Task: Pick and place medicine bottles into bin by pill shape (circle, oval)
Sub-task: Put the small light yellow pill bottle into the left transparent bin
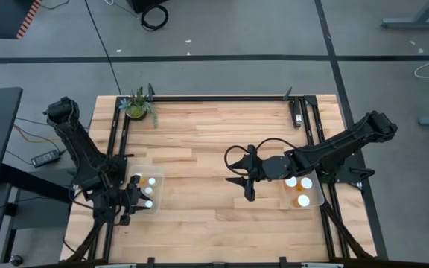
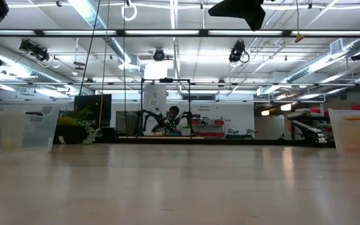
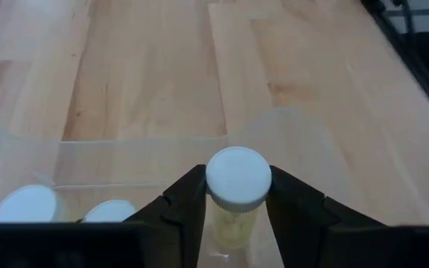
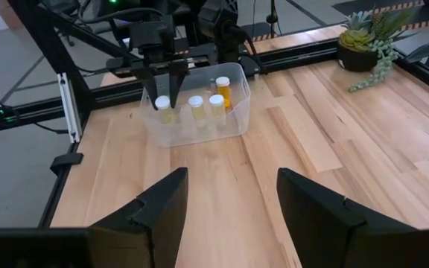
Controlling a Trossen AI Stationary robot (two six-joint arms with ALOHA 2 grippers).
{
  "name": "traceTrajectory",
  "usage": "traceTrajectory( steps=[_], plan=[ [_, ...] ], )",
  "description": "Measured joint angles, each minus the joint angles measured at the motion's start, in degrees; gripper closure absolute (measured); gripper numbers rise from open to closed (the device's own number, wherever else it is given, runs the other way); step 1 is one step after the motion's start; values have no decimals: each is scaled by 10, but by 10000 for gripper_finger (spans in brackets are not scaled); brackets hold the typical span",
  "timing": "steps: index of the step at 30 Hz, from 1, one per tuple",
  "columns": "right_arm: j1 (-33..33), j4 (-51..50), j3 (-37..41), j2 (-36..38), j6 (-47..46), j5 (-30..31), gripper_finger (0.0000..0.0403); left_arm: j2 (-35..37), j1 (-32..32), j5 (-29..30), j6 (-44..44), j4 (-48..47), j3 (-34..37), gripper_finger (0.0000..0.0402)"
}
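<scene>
My left gripper (image 3: 237, 195) is shut on a medicine bottle (image 3: 233, 223) with a white cap and a pale yellow body. It stands inside the clear left bin (image 1: 157, 195), and the hold also shows far off in the right wrist view (image 4: 162, 103). Three more bottles (image 4: 205, 103) stand in that bin, one of them orange. My right gripper (image 4: 233, 205) is open and empty above the bare table (image 1: 244, 181), left of the clear right bin (image 1: 317, 195). The right bin holds three bottles (image 1: 299, 183). My left gripper pinches the bottle between its two fingers (image 3: 188, 197) at the white cap's sides (image 3: 216, 182). The fingers come from above, pointing down into the bin. The bottle stands upright between them. I cannot tell whether its bottom rests on the bin's floor.
A small green potted plant (image 1: 137, 106) stands at the far left corner. Black frame rails (image 1: 222, 97) run along the table's far and side edges. The wide wooden middle of the table (image 1: 199, 149) lies between the two bins.
</scene>
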State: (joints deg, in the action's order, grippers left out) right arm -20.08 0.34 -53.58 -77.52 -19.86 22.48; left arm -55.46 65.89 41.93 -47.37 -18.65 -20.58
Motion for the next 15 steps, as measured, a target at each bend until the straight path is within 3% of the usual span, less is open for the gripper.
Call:
traceTrajectory(
  steps=[15],
  plan=[
    [-4,2,0,0,0,0,189,0,0,-26,-18,-76,0,262]
  ],
)
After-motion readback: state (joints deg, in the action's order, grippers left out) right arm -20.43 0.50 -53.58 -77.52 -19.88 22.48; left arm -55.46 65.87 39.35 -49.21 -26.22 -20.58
